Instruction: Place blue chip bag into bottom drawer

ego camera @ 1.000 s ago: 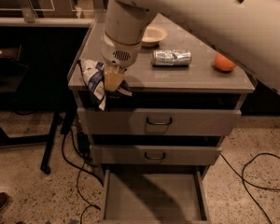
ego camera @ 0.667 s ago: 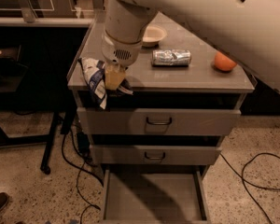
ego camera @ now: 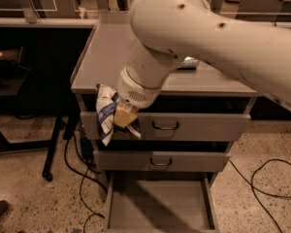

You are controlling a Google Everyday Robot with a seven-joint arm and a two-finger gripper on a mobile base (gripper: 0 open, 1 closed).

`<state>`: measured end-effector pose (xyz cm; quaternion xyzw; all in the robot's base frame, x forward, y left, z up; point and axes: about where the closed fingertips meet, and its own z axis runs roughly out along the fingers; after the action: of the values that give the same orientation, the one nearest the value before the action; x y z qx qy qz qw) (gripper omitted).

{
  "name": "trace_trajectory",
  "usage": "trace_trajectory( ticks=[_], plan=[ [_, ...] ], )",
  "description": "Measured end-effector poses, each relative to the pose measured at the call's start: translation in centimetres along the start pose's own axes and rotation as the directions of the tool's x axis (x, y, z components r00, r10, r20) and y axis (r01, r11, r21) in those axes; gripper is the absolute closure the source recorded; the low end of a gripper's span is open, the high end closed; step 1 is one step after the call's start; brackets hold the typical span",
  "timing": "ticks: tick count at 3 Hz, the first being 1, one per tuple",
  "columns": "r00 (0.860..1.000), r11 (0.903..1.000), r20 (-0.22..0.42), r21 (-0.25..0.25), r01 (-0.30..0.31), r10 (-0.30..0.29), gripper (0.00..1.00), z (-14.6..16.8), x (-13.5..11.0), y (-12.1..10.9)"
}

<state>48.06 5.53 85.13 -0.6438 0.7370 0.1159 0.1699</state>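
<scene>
The blue chip bag [ego camera: 105, 112] hangs crumpled in front of the cabinet's top left corner, off the counter edge. My gripper [ego camera: 123, 117] is shut on the bag, its tan fingers just below the round white wrist. The big white arm fills the upper right of the view. Far below, the bottom drawer [ego camera: 157, 203] is pulled out, showing a plain grey floor with nothing in it. The bag is held above and slightly left of the drawer.
Two upper drawers [ego camera: 166, 125] with dark handles are closed. A silver can [ego camera: 188, 62] lies on the grey countertop [ego camera: 106, 52], mostly hidden by the arm. Black cables [ego camera: 77, 166] trail on the speckled floor. A dark table leg [ego camera: 53, 144] stands at left.
The arm has carried the bag forward off the countertop and down in front of the top drawer. The arm now covers the bowl and orange fruit seen before.
</scene>
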Motion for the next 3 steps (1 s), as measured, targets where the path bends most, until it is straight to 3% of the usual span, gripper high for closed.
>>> trace_trajectory(
  ticks=[1,2,3],
  plan=[
    [0.981,0.9846,0.096,-0.061,-0.164,0.169,1.00,2.8,3.7,4.2],
    [0.965,0.9645,0.082,-0.110,-0.240,0.250,1.00,4.4,6.2,6.2],
    [0.965,0.9649,0.082,-0.111,-0.238,0.248,1.00,4.4,6.1,6.2]
  ],
)
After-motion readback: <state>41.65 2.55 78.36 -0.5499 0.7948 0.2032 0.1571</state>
